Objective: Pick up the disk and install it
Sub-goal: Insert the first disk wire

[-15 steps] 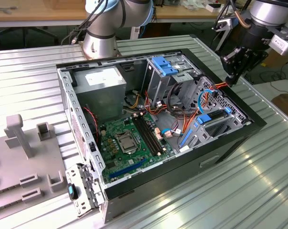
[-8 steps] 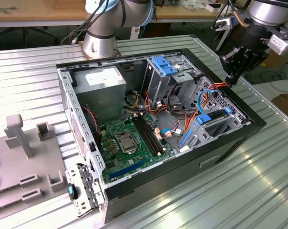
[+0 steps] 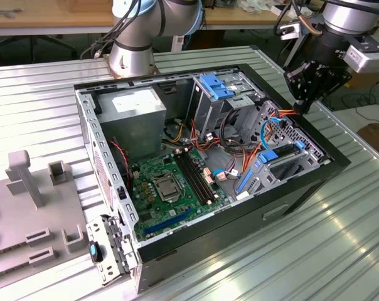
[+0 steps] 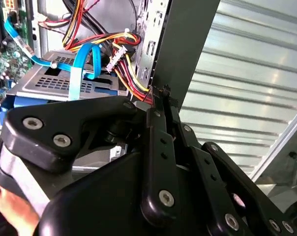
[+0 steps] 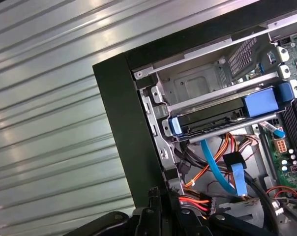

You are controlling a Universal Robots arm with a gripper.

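Note:
The disk is a dark flat drive with blue side rails. It lies in a bay of the silver drive cage; in the exterior view its blue rail shows at the cage top. My gripper hangs over the case's wall on the exterior view's right, well away from the disk. Its black fingers stand shut, with the gripper tip against the red and yellow wires beside the case wall. Thin wires show held between them. In the first wrist view the gripper sits just above an orange and red cable plug.
The open computer case lies on a ribbed metal table. Inside it are a grey power-supply box, a green motherboard and a second blue-railed metal tray under a blue cable. A grey fixture plate lies at the exterior view's left.

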